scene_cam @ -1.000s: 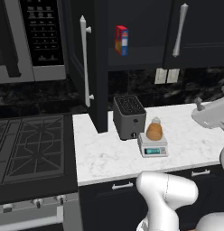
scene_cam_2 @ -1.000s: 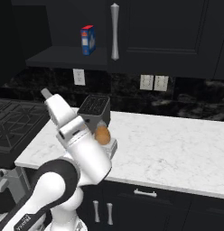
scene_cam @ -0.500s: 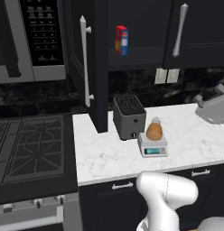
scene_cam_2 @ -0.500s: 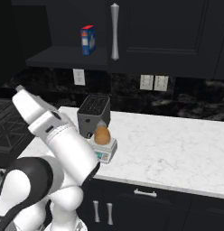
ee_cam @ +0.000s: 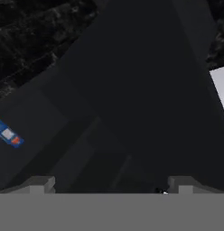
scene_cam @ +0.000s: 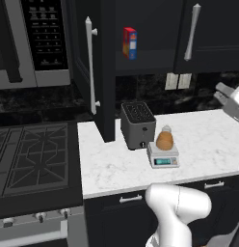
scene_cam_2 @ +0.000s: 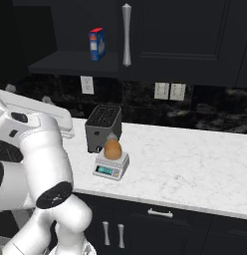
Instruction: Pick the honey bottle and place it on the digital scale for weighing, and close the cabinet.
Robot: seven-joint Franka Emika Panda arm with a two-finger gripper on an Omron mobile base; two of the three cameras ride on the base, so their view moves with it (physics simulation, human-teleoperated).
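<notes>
The amber honey bottle (scene_cam: 165,140) (scene_cam_2: 112,148) stands upright on the small grey digital scale (scene_cam: 163,157) (scene_cam_2: 111,166), just in front of the toaster, with nothing holding it. The left door (scene_cam: 95,72) of the black upper cabinet is swung out over the counter, its silver bar handle (scene_cam: 90,62) facing me. The right door (scene_cam: 208,24) (scene_cam_2: 180,30) is shut. My gripper (ee_cam: 111,184) is open, its fingertips (ee_cam: 41,183) far apart with nothing between them, facing a dark cabinet panel. A white arm link (scene_cam_2: 36,117) (scene_cam: 232,103) sits raised beside the counter.
A dark boxy toaster (scene_cam: 137,124) (scene_cam_2: 102,127) stands behind the scale. A red, blue and yellow box (scene_cam: 129,42) (scene_cam_2: 97,44) (ee_cam: 7,134) sits on the open cabinet shelf. A microwave (scene_cam: 42,38) hangs above the stove (scene_cam: 34,154). White marble counter (scene_cam_2: 195,159) stretches to the right.
The arm has swung away from the scale, leftward in the right base view, uncovering the scale's front. The honey bottle stays on the scale. The cabinet door has not moved.
</notes>
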